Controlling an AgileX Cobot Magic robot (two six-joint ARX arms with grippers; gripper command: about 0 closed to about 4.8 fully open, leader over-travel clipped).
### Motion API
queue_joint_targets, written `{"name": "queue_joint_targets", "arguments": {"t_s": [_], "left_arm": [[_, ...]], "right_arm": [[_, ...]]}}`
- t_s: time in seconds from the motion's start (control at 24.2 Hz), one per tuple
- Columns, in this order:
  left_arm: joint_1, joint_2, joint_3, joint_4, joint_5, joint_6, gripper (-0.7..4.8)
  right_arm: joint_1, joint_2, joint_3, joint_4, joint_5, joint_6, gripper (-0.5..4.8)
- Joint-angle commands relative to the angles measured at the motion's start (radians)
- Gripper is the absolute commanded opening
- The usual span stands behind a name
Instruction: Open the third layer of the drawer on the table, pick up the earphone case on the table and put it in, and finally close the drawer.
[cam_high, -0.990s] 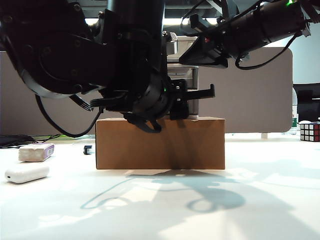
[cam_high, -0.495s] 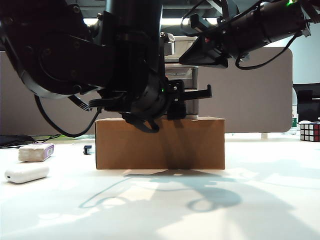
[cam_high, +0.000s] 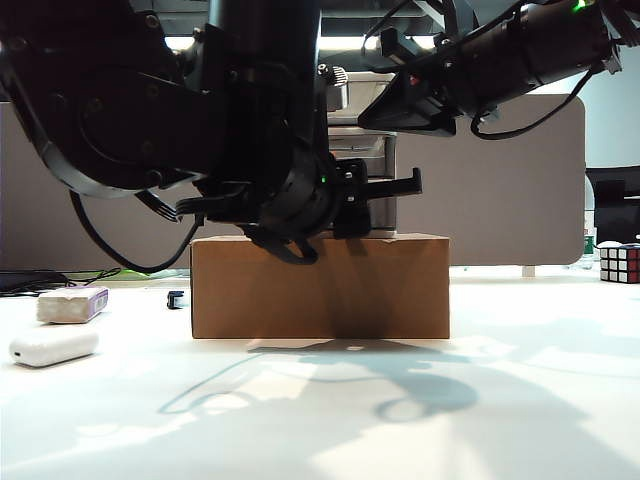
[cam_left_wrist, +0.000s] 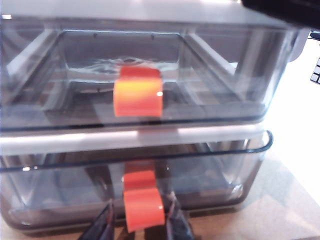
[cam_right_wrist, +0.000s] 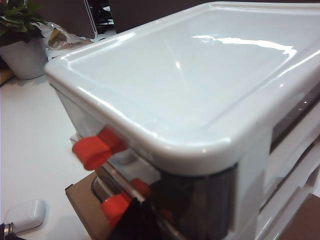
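The left gripper (cam_left_wrist: 142, 220) has its fingers (cam_left_wrist: 102, 227) set narrowly on either side of the red-orange handle (cam_left_wrist: 143, 207) of the third layer (cam_left_wrist: 210, 175); whether the pads press the handle cannot be told. That layer protrudes slightly from the drawer (cam_right_wrist: 190, 95), which stands on a brown cardboard box (cam_high: 320, 285).

The right gripper is visible; it hangs over the drawer's top, but its opening cannot be told.

The earphone case (cam_high: 54, 346) lies on the table (cam_high: 500, 400), near left, well apart from the drawer. Judged remaining: complete the opening, pick, insert, close.
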Motion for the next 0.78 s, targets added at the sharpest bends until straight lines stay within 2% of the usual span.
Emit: {"name": "queue_joint_targets", "arguments": {"t_s": [0.04, 0.25, 0.37, 0.54, 0.62, 0.78], "left_arm": [[0.003, -0.002, 0.016, 0.019, 0.004, -0.002, 1.28], [0.003, -0.002, 0.021, 0.019, 0.003, -0.002, 1.0], [0.003, -0.002, 0.021, 0.018, 0.001, -0.003, 0.52], [0.003, -0.002, 0.021, 0.013, 0.001, -0.002, 0.38], [0.003, -0.002, 0.021, 0.005, 0.0, -0.003, -0.07], [-0.004, -0.002, 0.021, -0.017, -0.001, -0.003, -0.06]], "right_arm": [[0.001, -0.002, 0.006, 0.018, -0.004, -0.003, -0.06], [0.001, -0.002, 0.006, 0.018, -0.006, -0.003, -0.06], [0.001, -0.002, 0.006, 0.018, -0.006, -0.003, -0.06], [0.001, -0.002, 0.006, 0.018, -0.006, -0.003, -0.06], [0.001, -0.002, 0.006, 0.018, -0.006, -0.003, -0.06], [0.001, -0.002, 0.006, 0.018, -0.006, -0.003, -0.06]]}}
